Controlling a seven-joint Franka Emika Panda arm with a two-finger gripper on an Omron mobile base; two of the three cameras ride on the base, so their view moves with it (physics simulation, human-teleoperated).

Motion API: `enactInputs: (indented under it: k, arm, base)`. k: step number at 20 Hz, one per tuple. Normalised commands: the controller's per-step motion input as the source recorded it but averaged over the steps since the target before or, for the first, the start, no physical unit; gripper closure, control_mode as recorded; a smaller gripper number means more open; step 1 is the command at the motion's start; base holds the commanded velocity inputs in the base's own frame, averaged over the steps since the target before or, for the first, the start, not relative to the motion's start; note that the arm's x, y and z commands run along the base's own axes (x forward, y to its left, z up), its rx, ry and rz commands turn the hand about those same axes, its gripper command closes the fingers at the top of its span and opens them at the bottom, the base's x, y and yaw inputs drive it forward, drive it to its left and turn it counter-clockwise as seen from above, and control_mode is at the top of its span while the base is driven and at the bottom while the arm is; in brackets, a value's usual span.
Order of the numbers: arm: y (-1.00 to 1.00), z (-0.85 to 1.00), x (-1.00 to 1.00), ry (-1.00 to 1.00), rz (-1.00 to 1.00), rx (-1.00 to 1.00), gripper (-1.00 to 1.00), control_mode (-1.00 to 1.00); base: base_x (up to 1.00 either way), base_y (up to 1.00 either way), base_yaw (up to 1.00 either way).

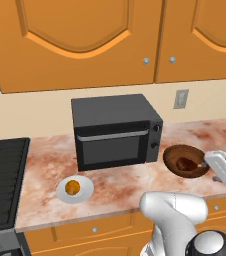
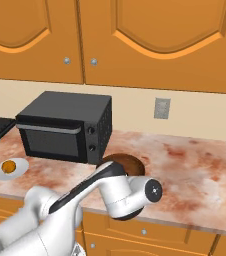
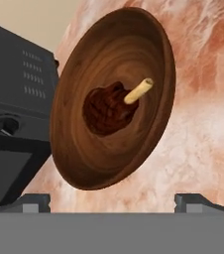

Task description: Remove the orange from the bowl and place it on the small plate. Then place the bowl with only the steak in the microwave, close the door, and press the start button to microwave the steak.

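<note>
The end effector (image 3: 112,201) is wide open, just above the round dark-brown wooden bowl (image 3: 84,149) holding the reddish-brown steak (image 3: 104,109). Far to the left on the marbled surface (image 1: 125,185), the small orange fruit (image 1: 72,187) sits on the pale grey plate (image 1: 86,187), near the black box-shaped toaster oven (image 1: 115,130).

Even, bright, flat rendered light; no single source evident. Shadows faint: a soft dark patch under the black toaster oven (image 1: 116,131) on the marbled countertop (image 1: 45,170). Mild sheen on the bowl (image 3: 115,96), seen close in the hand view, and on the white arm (image 2: 60,210). All views sharp but coarse, edges jagged. No blur, no edge distortion.
</note>
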Motion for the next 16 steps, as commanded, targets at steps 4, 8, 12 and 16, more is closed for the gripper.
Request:
enactInputs:
  k: [4, 8, 12, 16]
  arm:
    - [-0.10, -0.17, 0.21, 0.02, 0.00, 0.02, -1.00, -1.00]
    - [-0.07, -0.25, 0.22, 0.04, 0.00, 0.01, -1.00, -1.00]
    - [0.00, -0.25, 0.21, 0.05, 0.00, 0.01, -1.00, -1.00]
    - [-0.02, -0.17, 0.11, 0.03, 0.00, 0.03, -1.00, -1.00]
  base:
    - [0.00, 0.00, 0.00]
    - [0.00, 0.00, 0.00]
    - [0.00, 0.00, 0.00]
    - [0.00, 0.00, 0.00]
